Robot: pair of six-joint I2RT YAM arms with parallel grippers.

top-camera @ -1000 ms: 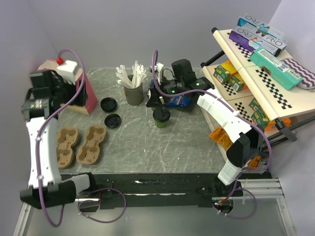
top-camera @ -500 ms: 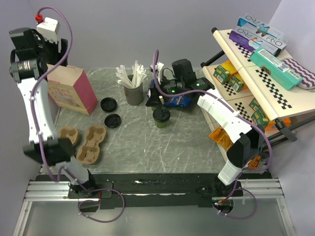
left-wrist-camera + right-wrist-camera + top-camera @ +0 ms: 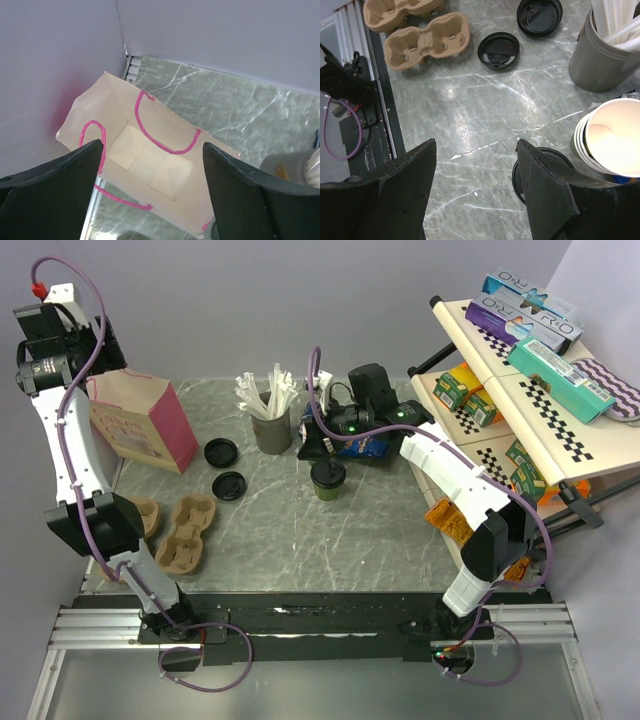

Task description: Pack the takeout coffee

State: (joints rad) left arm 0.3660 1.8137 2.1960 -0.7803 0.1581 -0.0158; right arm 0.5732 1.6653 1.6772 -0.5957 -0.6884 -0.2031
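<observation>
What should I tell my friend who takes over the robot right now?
Left end effector: open, empty, hovering over the pink paper bag.
Right end effector: open, empty, hovering close by the takeout coffee.
Coffee: upright on the table, mid-rear, lid on, not gripped.
Bag: standing open at the left rear, nothing visible inside.
Done: the bag is open and ready.
Right: grip the coffee, carry it to the bag and lower it in upright.

Left pincer (image 3: 152, 146) agape, arm high at the far left; right pincer (image 3: 476, 143) agape, arm outstretched forward.
</observation>
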